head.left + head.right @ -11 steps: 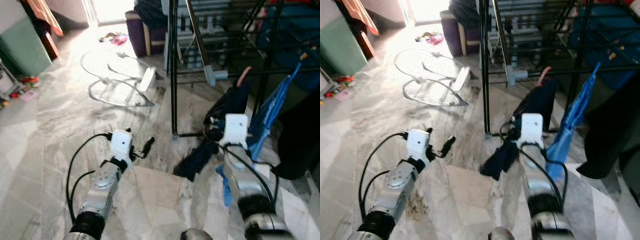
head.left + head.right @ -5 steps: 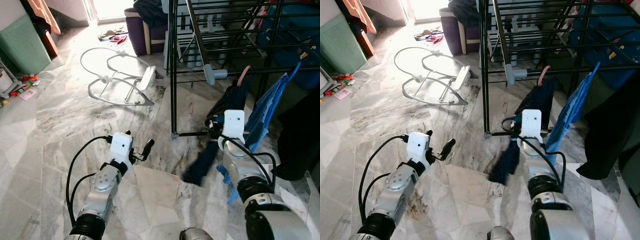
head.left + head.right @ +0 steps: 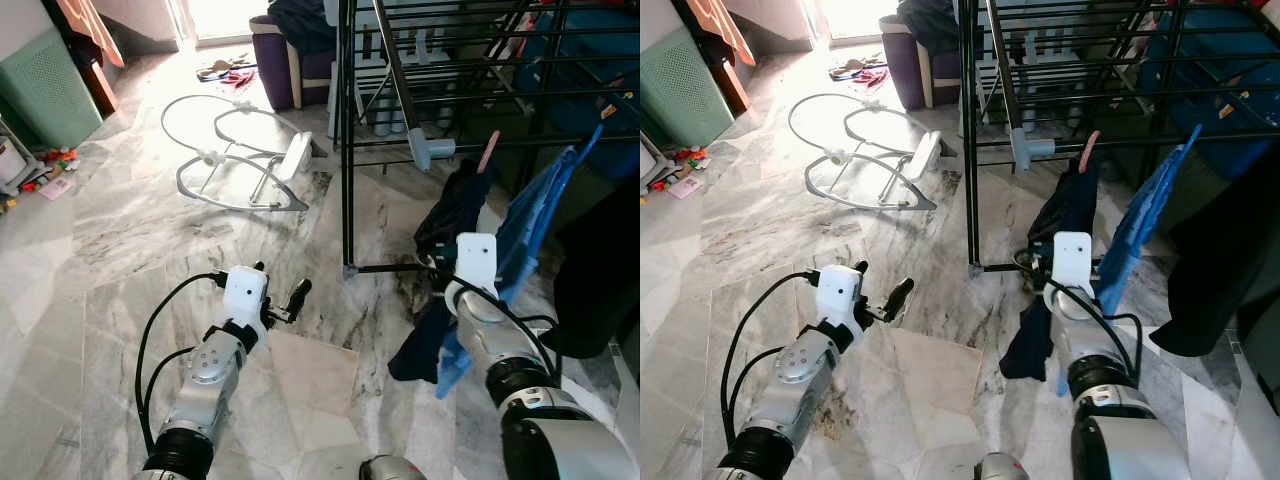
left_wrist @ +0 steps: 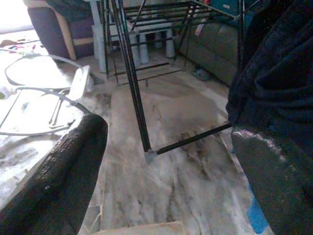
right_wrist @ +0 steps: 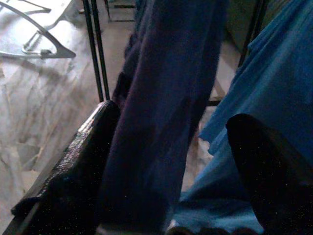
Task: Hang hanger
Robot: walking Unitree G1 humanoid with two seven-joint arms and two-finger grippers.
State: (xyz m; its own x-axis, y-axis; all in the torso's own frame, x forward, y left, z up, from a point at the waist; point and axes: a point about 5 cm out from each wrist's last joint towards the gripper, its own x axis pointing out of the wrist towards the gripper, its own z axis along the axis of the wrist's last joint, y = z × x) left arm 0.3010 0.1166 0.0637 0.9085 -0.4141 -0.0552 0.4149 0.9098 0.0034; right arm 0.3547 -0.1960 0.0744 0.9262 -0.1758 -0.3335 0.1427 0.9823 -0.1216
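a: what changed in the last second?

b: the right gripper (image 5: 171, 161) came down with the dark garment (image 3: 455, 215); its pink hanger hook (image 3: 487, 152) now sits over the rack (image 3: 347, 150) rail.

a: hooked on yet?

b: looks so; the hook seems to be over the bar.

a: grip?

b: the right wrist view shows fingers (image 5: 73, 161) spread with cloth between; i can't tell if they're clamped. the left gripper (image 3: 283, 303) hangs apart and empty over the floor (image 3: 120, 230).

a: blue garment (image 3: 535, 215)?

b: already on the rack, just beside.
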